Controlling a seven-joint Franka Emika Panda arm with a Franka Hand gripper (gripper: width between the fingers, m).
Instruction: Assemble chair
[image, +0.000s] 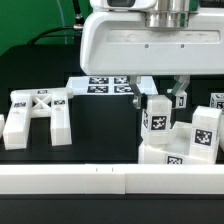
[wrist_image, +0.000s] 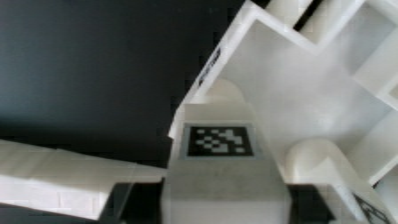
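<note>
One white robot arm (image: 140, 40) hung over the black desk (image: 100, 130). Toward the desk's edge at the exterior view's left lay the chair's chunky white H-shaped plastic piece (image: 40, 115). Other white tagged blocks (image: 200, 135) clustered near the opposite edge. There the gripper (image: 160, 101) straddled an upright white tagged block (image: 157, 118), its fingers (image: 181, 98) on either side; whether they clamped it was unclear.

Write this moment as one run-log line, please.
gripper: astride upright tagged chair part, contact unclear | H-shaped piece: flat, apart, exterior view's left
</note>
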